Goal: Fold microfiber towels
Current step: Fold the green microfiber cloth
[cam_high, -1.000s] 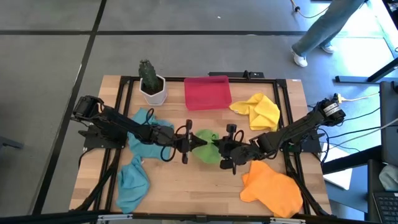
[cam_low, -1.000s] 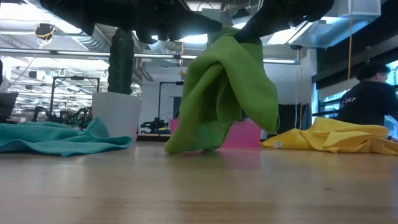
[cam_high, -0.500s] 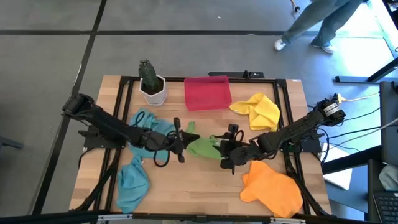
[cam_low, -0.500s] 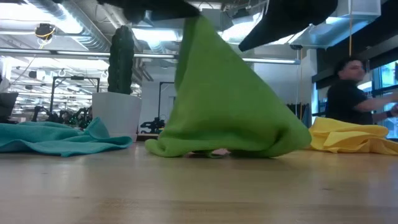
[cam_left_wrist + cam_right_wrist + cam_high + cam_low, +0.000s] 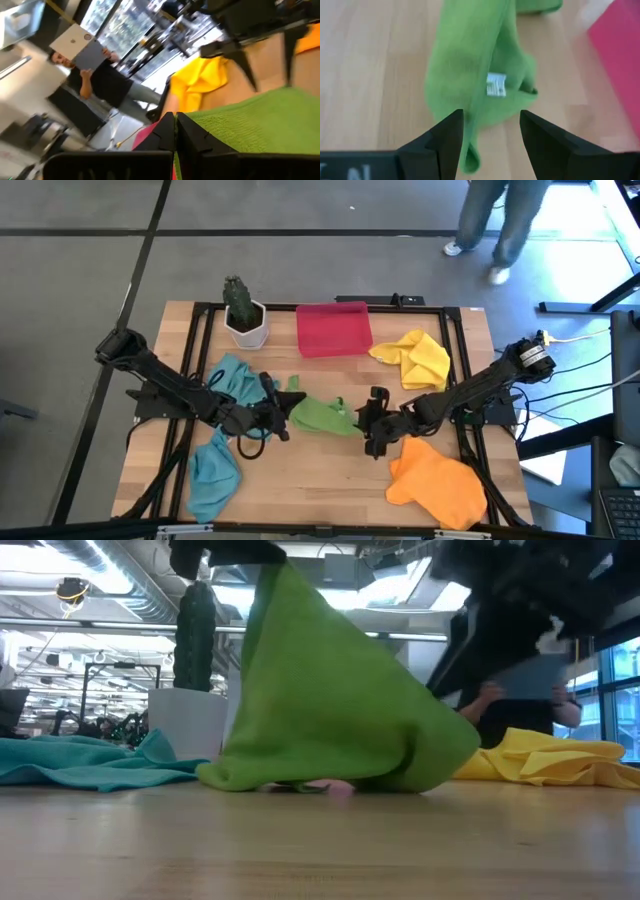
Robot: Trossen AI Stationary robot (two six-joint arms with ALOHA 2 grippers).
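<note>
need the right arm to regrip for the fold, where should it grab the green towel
Probably the loose end of the green towel nearest the open right gripper, by the white tag, coming in low from its own side. The left gripper holds the opposite corner lifted, so this end trails on the table.

Nubby green cloth (image 5: 470,85) (wood tabletop (image 5: 330,470))

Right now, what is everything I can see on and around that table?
Lime green towel: one, table centre, one corner lifted.
Teal towels: two, left side.
Yellow towel: one, back right.
Orange towel: one, front right.
Red tray: one, back centre.
Cactus in a white pot: one, back left.
Person: one, on the floor beyond the table.
Left gripper: shut on the green towel's corner.
Right gripper: open, beside that towel.
</note>
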